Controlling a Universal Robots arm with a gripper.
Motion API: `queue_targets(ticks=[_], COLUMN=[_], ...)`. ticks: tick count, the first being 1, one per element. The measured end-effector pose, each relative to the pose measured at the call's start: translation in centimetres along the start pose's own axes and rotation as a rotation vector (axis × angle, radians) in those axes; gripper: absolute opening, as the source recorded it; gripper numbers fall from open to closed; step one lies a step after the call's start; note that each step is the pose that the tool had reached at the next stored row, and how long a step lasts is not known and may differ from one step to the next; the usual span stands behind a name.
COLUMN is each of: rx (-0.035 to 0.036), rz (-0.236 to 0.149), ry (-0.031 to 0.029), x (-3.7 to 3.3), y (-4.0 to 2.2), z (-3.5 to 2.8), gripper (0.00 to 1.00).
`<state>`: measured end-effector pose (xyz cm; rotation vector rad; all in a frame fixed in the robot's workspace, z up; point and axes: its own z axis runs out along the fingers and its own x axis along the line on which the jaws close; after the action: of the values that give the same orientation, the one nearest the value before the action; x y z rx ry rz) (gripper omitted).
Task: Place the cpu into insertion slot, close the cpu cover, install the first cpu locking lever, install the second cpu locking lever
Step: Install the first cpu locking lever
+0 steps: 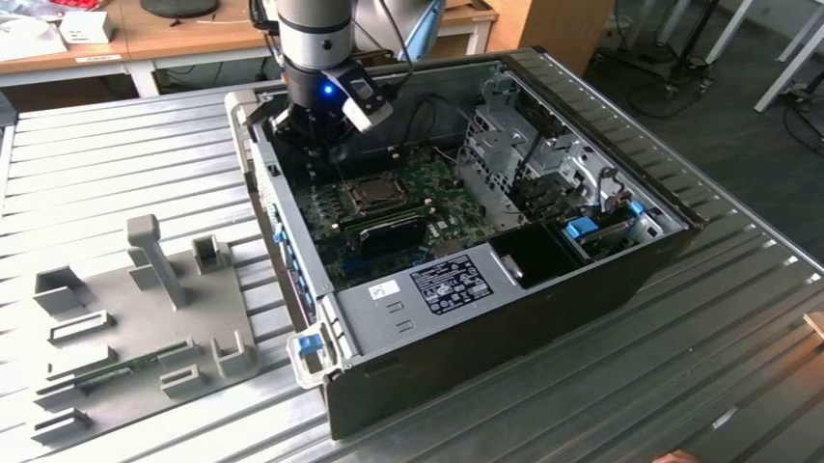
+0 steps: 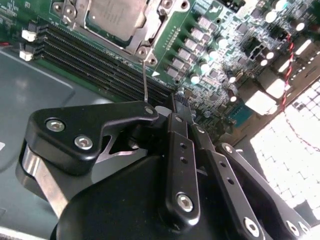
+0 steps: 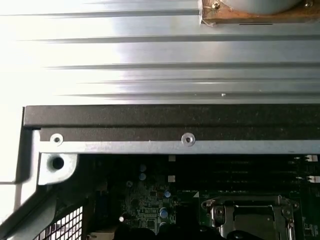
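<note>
- At the exterior view's left, a grey fixture plate (image 1: 116,309) with upright posts and small holders lay on the ribbed metal table (image 1: 670,386).
- Right of it stood the open computer case (image 1: 425,386), its green circuit board (image 1: 445,207) facing up.
- The arm reached down into the case's far corner, with the gripper (image 1: 309,135) low over the board, near the insertion slot (image 1: 376,193) but apart from it.
- The gripper was closed.
- The insertion slot sat near the middle of the board, with the long dark memory sticks (image 1: 386,230) just beside it on the nearer side.
- In the second wrist view, the cpu (image 2: 115,12) lay flat in the socket, its pale face showing through the window of the cpu cover (image 2: 125,44), which lay down over it.
- A thin metal lever (image 2: 144,80) ran from the socket's corner across the memory slots, and its free end came close to the gripper's black body; contact could not be made out.
- Toward the exterior view's right, a silvery drive cage (image 1: 515,145) filled that side of the case.
</note>
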<state>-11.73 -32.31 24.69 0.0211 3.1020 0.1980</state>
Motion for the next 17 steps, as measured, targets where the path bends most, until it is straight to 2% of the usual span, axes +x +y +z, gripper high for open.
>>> queue_targets(ticks=[2,7,17], rx=[-0.0052,-0.0063,-0.0064], rz=[0.000,0.000,0.000], ry=[-0.0003,-0.0001,-0.0003], x=[0.00,-0.22,-2.00], y=[0.05,0.05,0.06], z=[0.03,0.07,0.20], gripper=[0.10,0.10,0.10])
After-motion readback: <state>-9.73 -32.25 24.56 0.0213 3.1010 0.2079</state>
